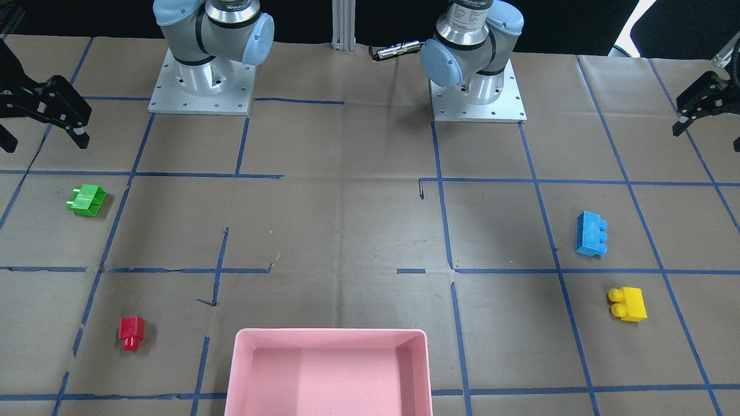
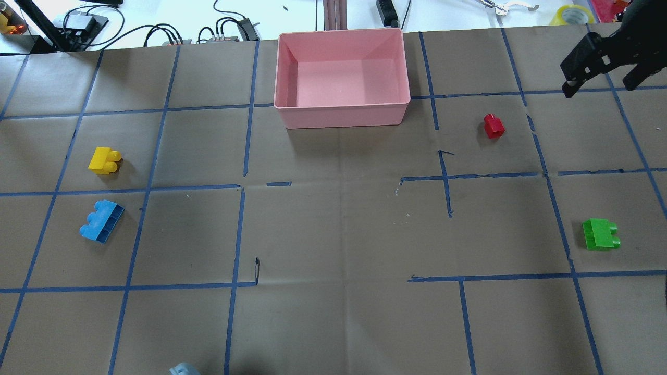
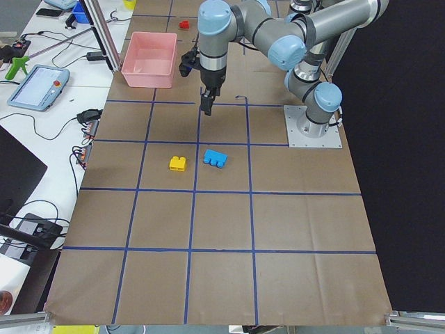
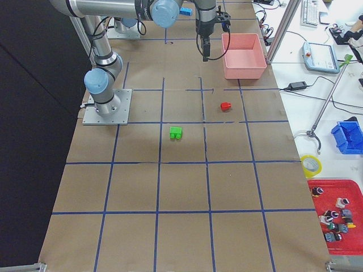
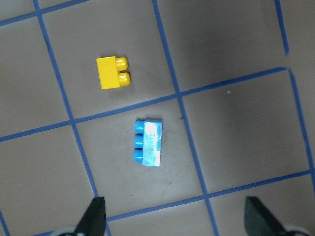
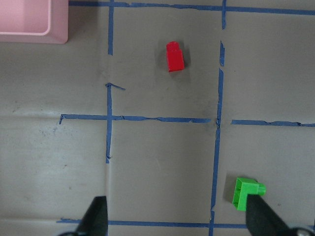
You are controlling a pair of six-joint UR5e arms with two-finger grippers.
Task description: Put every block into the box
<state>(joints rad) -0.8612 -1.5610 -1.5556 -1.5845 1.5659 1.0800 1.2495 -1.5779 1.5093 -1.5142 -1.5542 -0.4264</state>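
- Your box (image 2: 341, 112) sits mid-width at the far edge of the table (image 2: 333, 234) with nothing in it. All four blocks lie out on the table, so I'd judge the job not yet begun.
- The left fingers (image 5: 96, 216) hang high over the table, spread wide and gripping nothing. The right fingers (image 6: 97, 216) are the same, wide apart and empty.
- The blue block (image 5: 148, 143) and yellow block (image 5: 112, 72) lie on the left arm's side, near each other but not touching. The green block (image 6: 245, 193) and red block (image 6: 175, 56) lie on the right arm's side, well apart.
- In the left wrist view, blue lies ahead of the fingers, just off their midline toward the view's left finger.
- Blue lies on its side with its studs pointing that way, and its long axis runs square to the line joining the two fingers. I think they would close across its short width, studs to base, with little wrist turn.
- Yellow lies further ahead, beyond blue, and further to the same side.
- For the right arm, red lies ahead, nearly on the midline. Green sits off by one finger, so you'd likely need a sideways shift first.
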